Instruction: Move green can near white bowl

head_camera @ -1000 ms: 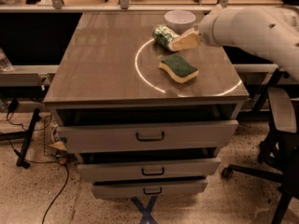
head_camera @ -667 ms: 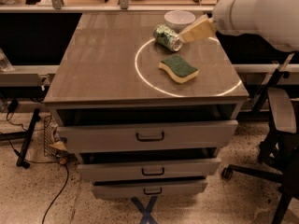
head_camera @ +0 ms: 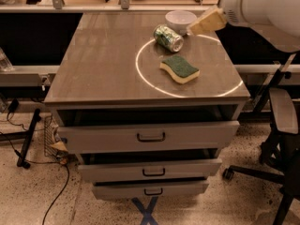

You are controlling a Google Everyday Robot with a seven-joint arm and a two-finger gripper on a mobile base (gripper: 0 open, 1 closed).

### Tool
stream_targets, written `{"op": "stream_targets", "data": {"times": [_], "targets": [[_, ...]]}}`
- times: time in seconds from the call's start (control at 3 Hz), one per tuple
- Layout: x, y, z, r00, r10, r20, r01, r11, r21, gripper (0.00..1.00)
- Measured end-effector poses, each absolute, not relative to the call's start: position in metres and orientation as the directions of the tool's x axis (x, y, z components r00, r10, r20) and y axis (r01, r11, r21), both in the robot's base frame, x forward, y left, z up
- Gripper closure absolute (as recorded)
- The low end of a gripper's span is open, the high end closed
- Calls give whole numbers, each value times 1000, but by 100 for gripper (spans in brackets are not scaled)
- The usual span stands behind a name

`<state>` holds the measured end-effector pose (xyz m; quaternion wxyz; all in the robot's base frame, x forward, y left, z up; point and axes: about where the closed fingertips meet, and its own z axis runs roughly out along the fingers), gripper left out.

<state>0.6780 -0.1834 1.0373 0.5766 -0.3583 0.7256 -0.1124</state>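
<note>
The green can [head_camera: 168, 37] lies on its side on the brown table top [head_camera: 103, 64], its silver end facing front right. It lies just in front of the white bowl [head_camera: 180, 20], close to it. My gripper [head_camera: 206, 23] hangs above the table to the right of the can and the bowl, apart from both and holding nothing.
A green-topped yellow sponge [head_camera: 179, 69] lies in front of the can. A white light ring [head_camera: 140, 69] marks the table top. Three drawers [head_camera: 150, 136] stand slightly open below. An office chair [head_camera: 283, 125] stands at the right. Cables lie on the floor at the left.
My gripper has risen up and to the right, away from the can. The can stays lying by the bowl.
</note>
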Motion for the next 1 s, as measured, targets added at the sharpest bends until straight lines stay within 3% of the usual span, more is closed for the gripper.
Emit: {"op": "stream_targets", "data": {"times": [0.67, 1.0], "targets": [[695, -291, 1132, -38, -780, -625, -173, 621, -764, 0], [692, -296, 1152, -24, -778, -628, -144, 624, -768, 0]]}}
